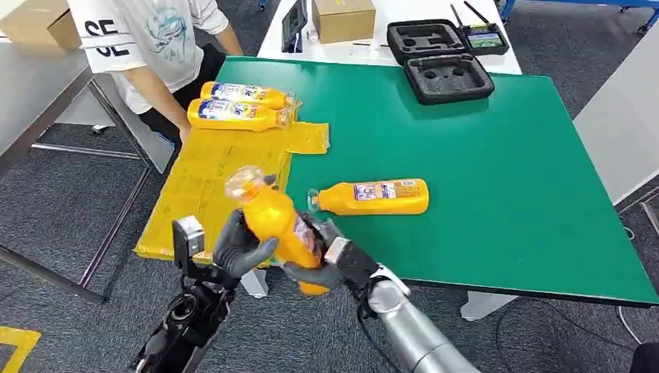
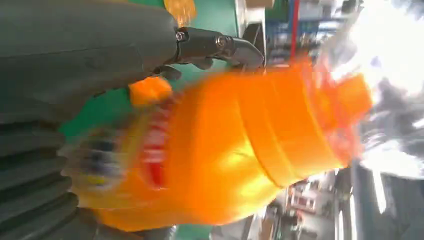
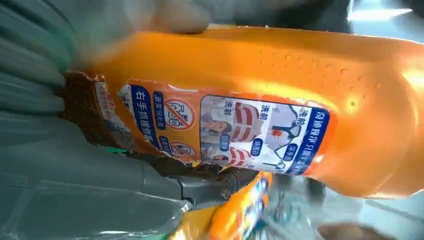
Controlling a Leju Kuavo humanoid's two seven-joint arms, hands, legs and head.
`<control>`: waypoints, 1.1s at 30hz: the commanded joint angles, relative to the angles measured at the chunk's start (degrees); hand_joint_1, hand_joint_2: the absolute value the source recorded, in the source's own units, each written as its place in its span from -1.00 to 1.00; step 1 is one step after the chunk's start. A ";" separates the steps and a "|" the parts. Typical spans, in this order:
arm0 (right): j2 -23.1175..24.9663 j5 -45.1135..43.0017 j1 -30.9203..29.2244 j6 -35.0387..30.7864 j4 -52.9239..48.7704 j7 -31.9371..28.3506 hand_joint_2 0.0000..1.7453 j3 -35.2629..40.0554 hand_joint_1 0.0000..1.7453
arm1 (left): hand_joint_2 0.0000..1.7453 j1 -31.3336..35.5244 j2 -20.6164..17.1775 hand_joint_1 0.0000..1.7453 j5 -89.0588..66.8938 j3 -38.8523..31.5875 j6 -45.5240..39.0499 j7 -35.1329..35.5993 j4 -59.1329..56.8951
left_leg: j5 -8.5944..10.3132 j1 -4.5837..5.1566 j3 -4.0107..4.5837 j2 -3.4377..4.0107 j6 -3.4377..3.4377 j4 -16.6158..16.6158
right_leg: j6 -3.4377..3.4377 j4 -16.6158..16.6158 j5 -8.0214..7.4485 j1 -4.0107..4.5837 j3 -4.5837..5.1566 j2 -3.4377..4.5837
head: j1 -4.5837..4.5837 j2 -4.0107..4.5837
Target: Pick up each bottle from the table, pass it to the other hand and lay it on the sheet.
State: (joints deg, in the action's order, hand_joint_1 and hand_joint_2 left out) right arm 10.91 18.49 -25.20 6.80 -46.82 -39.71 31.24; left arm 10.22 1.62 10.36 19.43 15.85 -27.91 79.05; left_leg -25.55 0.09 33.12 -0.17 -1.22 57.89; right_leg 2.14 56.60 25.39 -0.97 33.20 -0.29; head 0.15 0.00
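Green table [image 1: 497, 179] – yellow sheet [image 1: 202, 179], grey carpet [image 1: 62, 202]

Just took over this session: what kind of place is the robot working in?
Probably a robotics lab or test workshop: a green work mat over a table, an open foam-lined equipment case, cardboard boxes, grey carpet, and a person standing by.

Silver right arm [image 1: 416, 338], dark left arm [image 1: 183, 322], grey ribbed wrist covers, dark-fingered hands.
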 commanded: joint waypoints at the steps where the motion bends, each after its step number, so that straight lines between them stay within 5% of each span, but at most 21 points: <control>1: 3.17 -0.37 -4.87 2.14 11.12 -0.29 1.00 5.12 1.00 | 1.00 3.85 -2.27 -1.00 2.40 4.32 2.10 0.65 -7.14 | -0.02 -0.09 -0.14 0.01 0.09 -0.02 | -0.12 -0.05 0.01 0.09 -0.15 0.02 | 0.00 0.00; 22: 4.78 1.40 -4.18 1.24 15.10 0.75 1.00 10.02 1.00 | 1.00 3.83 -0.90 -1.00 10.06 1.70 2.87 0.90 -8.00 | -0.06 -0.16 -0.11 0.00 0.13 0.03 | -0.16 -0.06 0.03 0.16 -0.18 -0.01 | -0.02 0.00; 23: 4.82 1.36 -4.22 1.24 15.30 0.71 1.00 10.04 1.00 | 1.00 3.84 -0.73 0.16 10.42 1.21 2.58 0.66 -7.74 | -0.01 -0.05 0.02 -0.03 0.05 0.01 | -0.07 -0.01 0.01 0.05 -0.01 -0.04 | -0.02 0.00; 24: 4.83 1.38 -4.26 1.23 15.46 0.69 1.00 10.12 1.00 | 1.00 3.85 -0.73 0.76 10.52 1.07 2.48 0.63 -7.57 | -0.02 -0.10 -0.02 -0.04 0.08 0.02 | -0.10 -0.03 0.02 0.09 -0.07 -0.04 | -0.02 0.00; 25: 4.91 1.41 -4.33 1.03 15.80 0.66 1.00 10.21 1.00 | 1.00 3.80 -0.78 0.98 10.64 0.75 2.29 0.53 -7.21 | 0.00 -0.05 0.02 -0.05 0.05 0.01 | -0.07 -0.01 0.02 0.04 -0.01 -0.07 | -0.02 0.00; 31: 4.84 1.17 -4.41 0.47 16.04 0.61 1.00 10.07 1.00 | 1.00 3.21 -0.72 1.00 10.73 0.29 2.00 0.28 -6.82 | -0.03 -0.11 -0.05 -0.07 0.09 0.02 | -0.11 -0.05 0.04 0.11 -0.12 -0.08 | -0.04 0.00; 32: 4.91 1.06 -4.39 0.29 16.04 0.65 1.00 9.87 -0.76 | 1.00 3.03 -0.75 1.00 10.70 0.25 1.94 0.19 -6.63 | -0.01 -0.07 -0.01 -0.06 0.06 -0.01 | -0.08 -0.04 0.03 0.06 -0.06 -0.07 | -0.02 0.00; 33: 5.13 1.02 -4.27 -1.13 15.89 1.17 1.00 9.44 -1.00 | 1.00 2.47 -0.80 1.00 10.71 -0.01 1.72 0.08 -6.01 | -0.03 -0.10 -0.02 -0.06 0.08 0.02 | -0.10 -0.04 0.03 0.10 -0.09 -0.07 | -0.02 0.00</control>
State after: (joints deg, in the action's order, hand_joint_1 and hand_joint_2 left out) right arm 15.39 18.91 -28.78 7.37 -35.04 -39.10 36.98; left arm 10.94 0.04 21.05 20.37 18.01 -27.67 72.94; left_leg -25.54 0.09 33.16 -0.16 -1.21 57.89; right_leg 2.14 56.60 25.40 -0.98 33.24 -0.31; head 0.13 0.00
